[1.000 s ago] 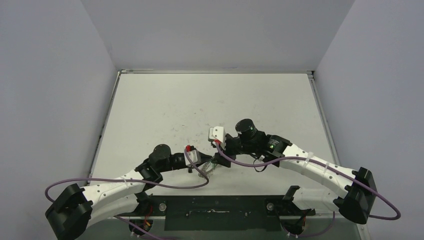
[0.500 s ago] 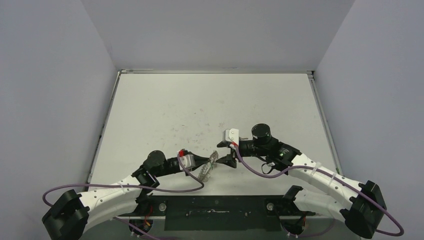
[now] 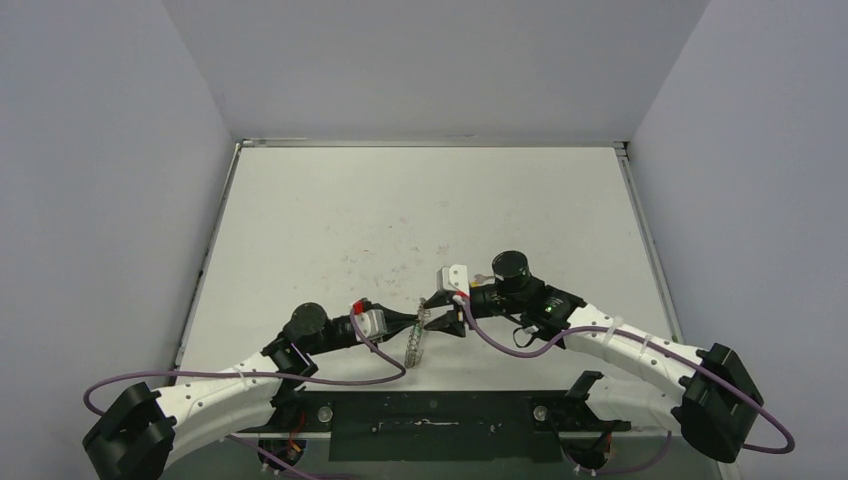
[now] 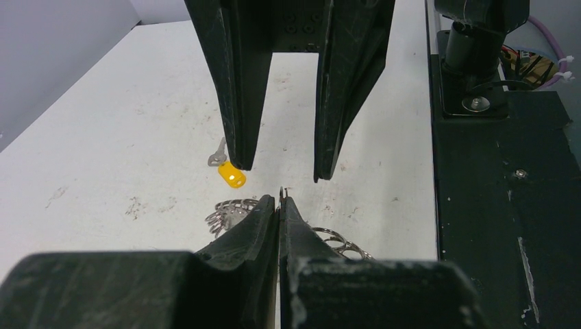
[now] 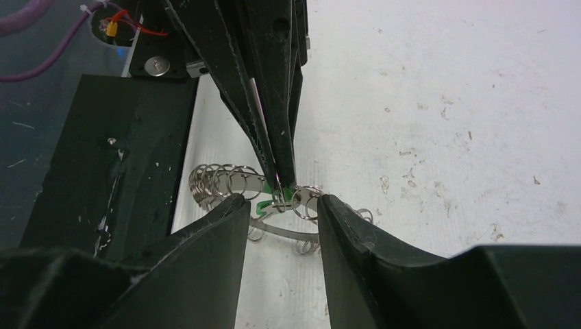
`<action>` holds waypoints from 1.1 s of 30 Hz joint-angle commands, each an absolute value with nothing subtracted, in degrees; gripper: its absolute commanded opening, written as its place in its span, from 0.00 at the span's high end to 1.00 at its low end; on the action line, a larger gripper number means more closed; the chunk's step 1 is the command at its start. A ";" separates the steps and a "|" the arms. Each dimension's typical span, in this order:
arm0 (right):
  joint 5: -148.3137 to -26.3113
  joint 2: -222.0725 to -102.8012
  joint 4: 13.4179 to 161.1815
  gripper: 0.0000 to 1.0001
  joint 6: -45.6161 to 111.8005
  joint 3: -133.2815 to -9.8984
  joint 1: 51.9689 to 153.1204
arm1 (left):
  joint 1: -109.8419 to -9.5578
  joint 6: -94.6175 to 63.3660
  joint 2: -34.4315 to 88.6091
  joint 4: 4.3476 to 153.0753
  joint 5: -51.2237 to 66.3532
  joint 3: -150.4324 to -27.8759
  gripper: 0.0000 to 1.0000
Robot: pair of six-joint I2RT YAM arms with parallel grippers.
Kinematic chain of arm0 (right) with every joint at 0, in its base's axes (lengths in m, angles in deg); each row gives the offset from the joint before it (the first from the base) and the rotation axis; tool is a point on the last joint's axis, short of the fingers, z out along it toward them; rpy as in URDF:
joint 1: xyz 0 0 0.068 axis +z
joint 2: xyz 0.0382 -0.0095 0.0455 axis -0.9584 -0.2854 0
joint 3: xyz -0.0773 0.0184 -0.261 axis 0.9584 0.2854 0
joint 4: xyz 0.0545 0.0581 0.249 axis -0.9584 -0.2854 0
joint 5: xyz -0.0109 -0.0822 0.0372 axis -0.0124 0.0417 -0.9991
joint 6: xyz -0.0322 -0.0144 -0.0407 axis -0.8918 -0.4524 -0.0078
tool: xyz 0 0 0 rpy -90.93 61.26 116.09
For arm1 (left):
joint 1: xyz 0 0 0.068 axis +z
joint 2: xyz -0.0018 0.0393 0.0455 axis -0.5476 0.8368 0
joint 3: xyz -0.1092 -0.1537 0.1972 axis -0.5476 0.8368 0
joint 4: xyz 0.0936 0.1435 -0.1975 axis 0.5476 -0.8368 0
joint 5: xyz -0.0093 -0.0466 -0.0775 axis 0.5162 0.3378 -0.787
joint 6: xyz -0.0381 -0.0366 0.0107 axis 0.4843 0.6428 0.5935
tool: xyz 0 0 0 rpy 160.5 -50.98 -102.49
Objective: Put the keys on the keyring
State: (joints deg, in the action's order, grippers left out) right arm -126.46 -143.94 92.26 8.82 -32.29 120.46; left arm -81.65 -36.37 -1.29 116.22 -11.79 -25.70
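Pinching the keyring (image 5: 219,179) with the left claw (image 4: 279,199), pressed together — near middle of table (image 3: 400,200), green key (image 5: 263,205) at the tips. Flanking its loops with the right claw (image 5: 281,203), half apart — yellow key (image 4: 231,177) beside.

Keyring (image 5: 226,181): bright silver, rimmed with wire loops. Near keyring: key (image 4: 232,177), yellow-orange head, silver blade. Against keyring: green key head (image 5: 264,204). Beneath keyring: white table (image 3: 330,200), speckled with dark scuffs. Flanking keyring: left gripper (image 4: 279,200) and right gripper (image 5: 277,200), both black; 2 white arms (image 3: 220,385) trailing purple cables (image 3: 340,379).
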 commanded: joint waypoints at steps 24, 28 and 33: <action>-129.68 -148.06 103.00 1.00 8.82 -30.00 121.49 | -82.16 -35.28 -0.70 122.20 -11.71 -27.18 1.00; -129.44 -146.75 102.95 1.00 8.10 -29.42 121.49 | -82.16 -35.29 -1.00 121.78 -11.58 -27.01 1.00; -128.63 -146.22 102.94 0.73 7.60 -28.86 121.10 | -82.16 -35.28 -1.43 121.76 -11.63 -27.10 1.00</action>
